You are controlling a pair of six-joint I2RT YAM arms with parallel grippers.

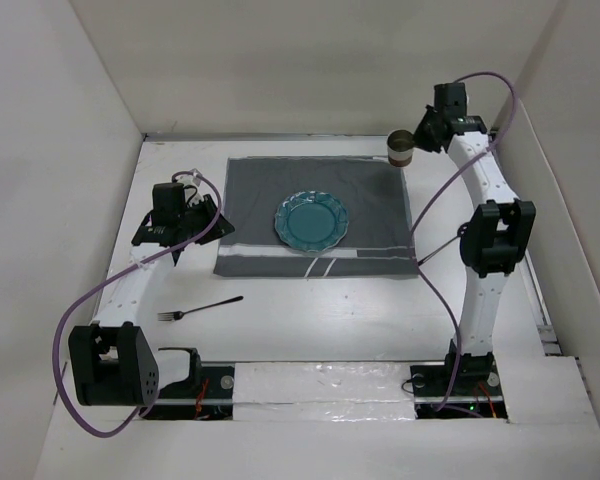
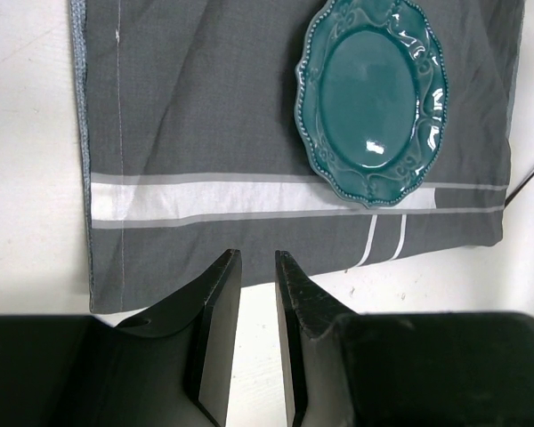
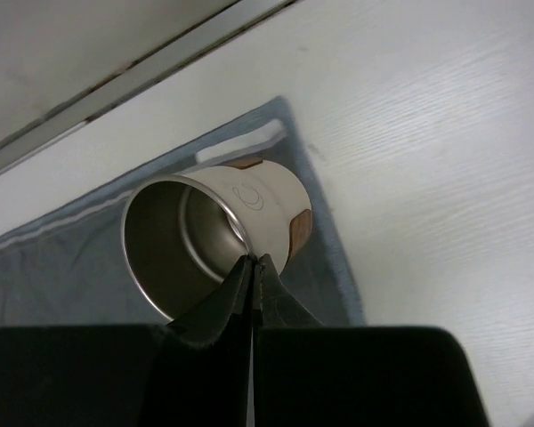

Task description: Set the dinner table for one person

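Observation:
The white dinner table (image 1: 320, 320) carries a dark grey striped mat (image 1: 260, 200) with a teal scalloped plate (image 1: 311, 221) on its middle. A dark fork (image 1: 200, 308) lies on the bare table, near left of the mat. My right gripper (image 1: 417, 140) is shut on the rim of a metal cup (image 1: 401, 148) and holds it tilted over the mat's far right corner. In the right wrist view the gripper (image 3: 252, 260) pinches the cup's (image 3: 258, 200) wall. My left gripper (image 1: 183, 248) hovers by the mat's left edge. Its jaws (image 2: 258, 258) stand a narrow gap apart and are empty.
White walls enclose the table on the left, back and right. Purple cables loop off both arms. In the left wrist view the plate (image 2: 374, 98) lies on the mat (image 2: 187, 107), with bare table (image 2: 27, 178) to the left. The arm bases stand at the near edge.

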